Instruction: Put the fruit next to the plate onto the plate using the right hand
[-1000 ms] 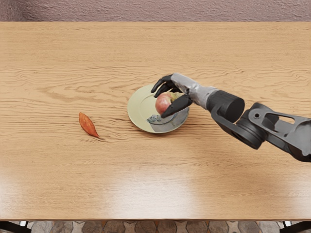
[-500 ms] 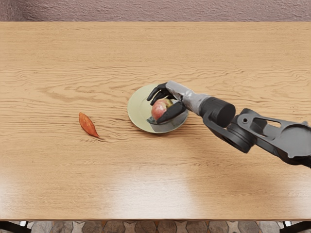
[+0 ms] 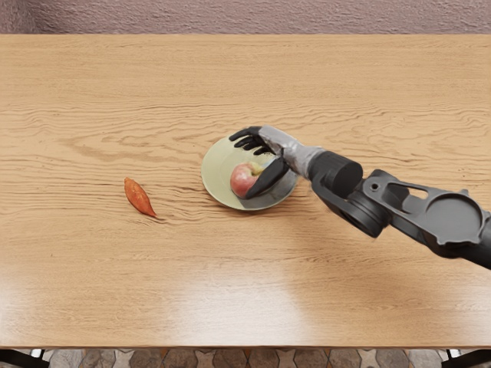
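Head view: apple point(image 3: 244, 179) on plate point(image 3: 217, 165).

Bright, even light and sharp focus; pale glare sheens the table point(image 3: 230, 303) toward its front edge.

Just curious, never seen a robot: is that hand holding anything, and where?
Seemingly nothing: the right hand spreads its fingers clear of the apple on the plate; only the thumb lies beside it.
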Action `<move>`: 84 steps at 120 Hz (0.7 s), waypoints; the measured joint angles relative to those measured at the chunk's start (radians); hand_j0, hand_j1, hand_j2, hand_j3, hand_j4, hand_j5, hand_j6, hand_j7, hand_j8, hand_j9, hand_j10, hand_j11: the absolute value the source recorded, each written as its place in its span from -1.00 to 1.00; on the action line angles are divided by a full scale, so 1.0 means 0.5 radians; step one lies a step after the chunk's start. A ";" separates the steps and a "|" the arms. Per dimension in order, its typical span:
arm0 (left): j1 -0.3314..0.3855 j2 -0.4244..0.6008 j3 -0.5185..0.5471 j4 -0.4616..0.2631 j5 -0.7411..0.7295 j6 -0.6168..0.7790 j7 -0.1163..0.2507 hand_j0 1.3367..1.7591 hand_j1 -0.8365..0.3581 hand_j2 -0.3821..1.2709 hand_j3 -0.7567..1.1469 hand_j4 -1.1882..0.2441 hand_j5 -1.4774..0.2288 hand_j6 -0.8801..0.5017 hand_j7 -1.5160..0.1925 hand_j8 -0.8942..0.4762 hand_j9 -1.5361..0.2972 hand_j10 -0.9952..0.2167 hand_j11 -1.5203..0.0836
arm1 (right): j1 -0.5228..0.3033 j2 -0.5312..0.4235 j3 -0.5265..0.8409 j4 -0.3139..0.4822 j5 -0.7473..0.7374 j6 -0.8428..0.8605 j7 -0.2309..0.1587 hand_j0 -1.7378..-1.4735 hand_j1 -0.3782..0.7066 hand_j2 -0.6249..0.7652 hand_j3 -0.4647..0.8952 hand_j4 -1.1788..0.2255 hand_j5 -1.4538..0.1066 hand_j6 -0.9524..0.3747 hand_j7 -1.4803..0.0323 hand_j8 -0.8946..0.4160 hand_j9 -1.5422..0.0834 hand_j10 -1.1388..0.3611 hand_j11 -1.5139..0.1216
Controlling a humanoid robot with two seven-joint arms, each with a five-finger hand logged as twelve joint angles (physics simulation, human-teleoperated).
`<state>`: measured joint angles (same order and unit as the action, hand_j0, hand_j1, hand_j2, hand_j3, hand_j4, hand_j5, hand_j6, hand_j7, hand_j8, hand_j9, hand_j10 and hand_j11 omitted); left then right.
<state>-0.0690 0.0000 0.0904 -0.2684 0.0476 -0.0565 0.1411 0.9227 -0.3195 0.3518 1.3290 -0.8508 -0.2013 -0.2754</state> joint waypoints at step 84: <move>0.033 0.000 0.001 0.001 0.000 0.005 0.001 0.52 0.98 -0.54 -0.21 0.66 0.73 0.27 0.77 0.31 0.68 0.64 0.90 | -0.075 -1.119 0.493 0.021 1.062 1.607 0.019 -0.40 -0.88 -0.10 -0.32 0.63 0.81 0.38 0.90 0.32 0.84 0.48 0.80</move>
<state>-0.0524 0.0000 0.0908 -0.2678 0.0477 -0.0537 0.1419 0.8852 -0.8789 0.5984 1.3393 -0.3200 0.6023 -0.2659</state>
